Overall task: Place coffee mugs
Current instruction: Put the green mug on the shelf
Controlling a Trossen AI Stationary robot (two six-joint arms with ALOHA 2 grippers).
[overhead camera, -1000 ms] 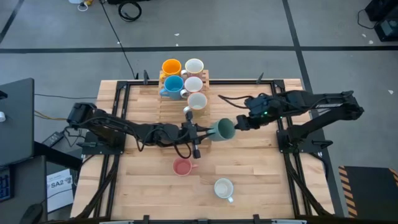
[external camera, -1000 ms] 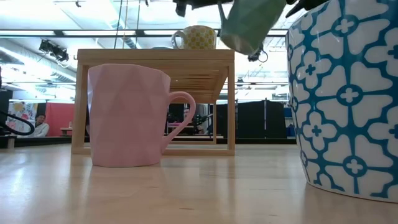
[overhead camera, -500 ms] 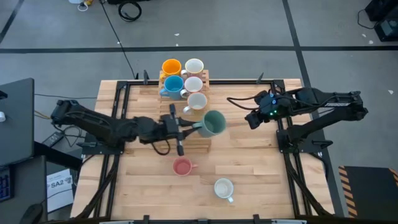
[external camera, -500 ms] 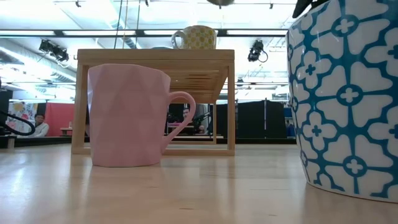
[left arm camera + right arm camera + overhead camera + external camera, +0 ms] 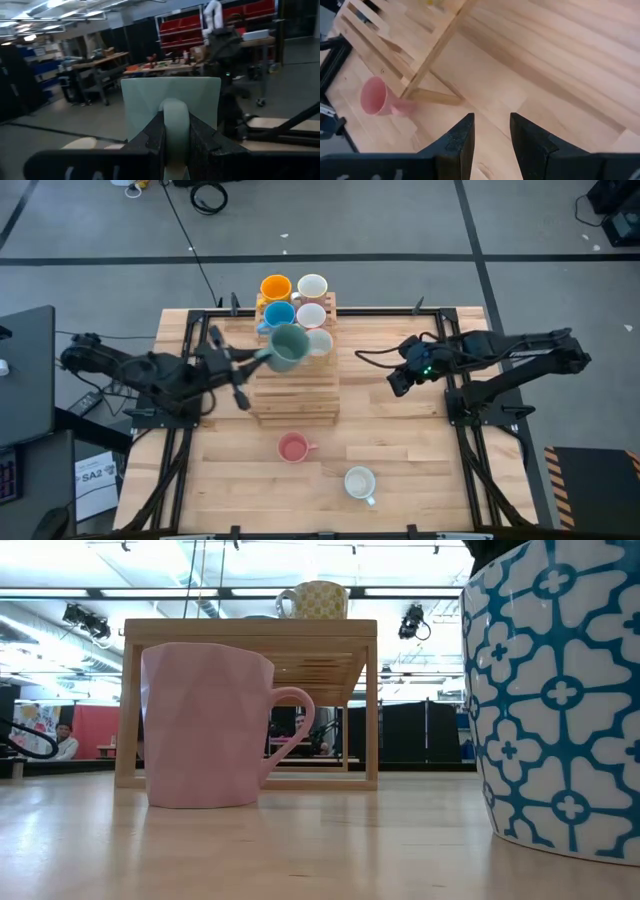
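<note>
The left gripper [image 5: 262, 359] holds a pale green mug [image 5: 289, 347] by its handle, above the slatted wooden rack [image 5: 296, 385]. In the left wrist view the two dark fingers [image 5: 150, 142] are closed on the rounded handle, and the mug's wall [image 5: 170, 102] looks faceted, matte and pale green. From above, the mug is roughly upright, with its round opening turned up, just beside a white mug [image 5: 319, 342].

At the far end of the rack stand five more mugs: an orange mug [image 5: 275, 288], a blue mug [image 5: 278, 315] and three cream mugs [image 5: 312, 287] in the right column. On the table in front of the rack stands a pink mug [image 5: 292, 448] with faceted sides and its handle to the right, and nearer to the front edge a mug with a blue flower pattern [image 5: 359, 482].

The right gripper [image 5: 396, 383] hovers over the table, right of the rack; its fingers [image 5: 462, 140] stand apart and hold nothing.
</note>
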